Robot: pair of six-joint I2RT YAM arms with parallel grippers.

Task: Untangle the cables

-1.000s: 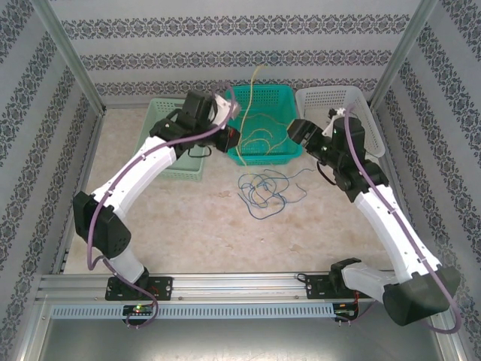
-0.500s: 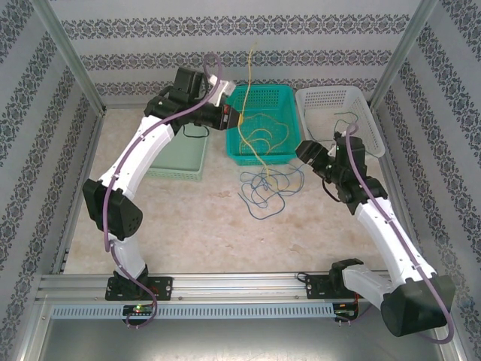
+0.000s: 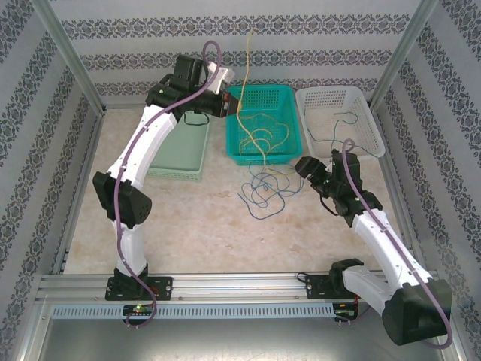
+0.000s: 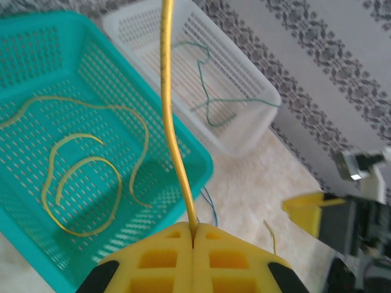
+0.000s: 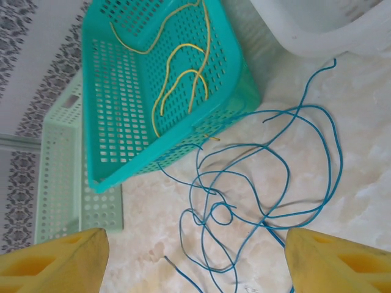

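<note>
The left gripper (image 4: 193, 239) is clamped on a yellow cable (image 4: 166, 110), held up over the teal basket (image 4: 203, 163) holding more yellow cables (image 4: 91, 159). The right gripper (image 5: 195, 256) is spread open above blue cables (image 5: 263, 177) tangled on the table (image 5: 366, 232); a green cable (image 4: 206, 107) is seen in the white basket (image 4: 244, 125).

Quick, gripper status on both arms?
Left gripper: closed, pinching a yellow cable.
Right gripper: open, holding nothing, over the blue cables.
</note>
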